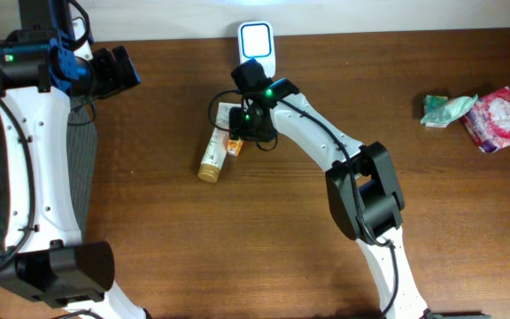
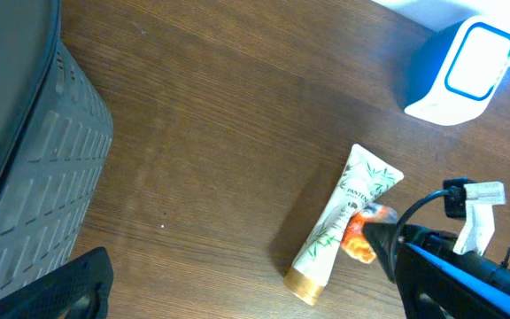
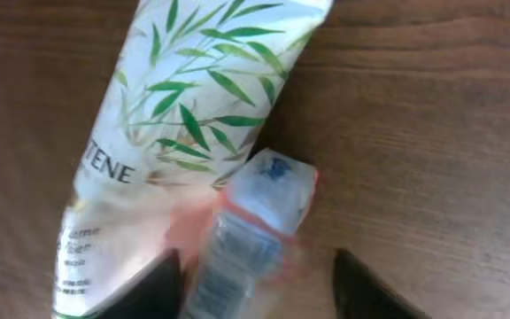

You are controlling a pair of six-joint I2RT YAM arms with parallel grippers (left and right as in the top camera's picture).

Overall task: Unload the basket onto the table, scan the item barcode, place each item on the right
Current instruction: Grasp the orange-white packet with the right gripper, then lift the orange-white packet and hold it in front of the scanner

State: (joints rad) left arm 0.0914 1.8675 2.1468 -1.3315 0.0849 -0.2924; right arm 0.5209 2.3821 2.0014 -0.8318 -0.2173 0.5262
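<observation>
Your right gripper [image 3: 255,270] straddles the small orange packet [image 3: 268,190], grip uncertain; it looks light and crinkly, so pinch mid-body.

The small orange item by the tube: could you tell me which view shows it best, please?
Right wrist: the orange item fills the frame centre, label visible though blurred. Left wrist shows it small, partly behind the right arm. Overhead shows only an orange speck beside the tube.
</observation>
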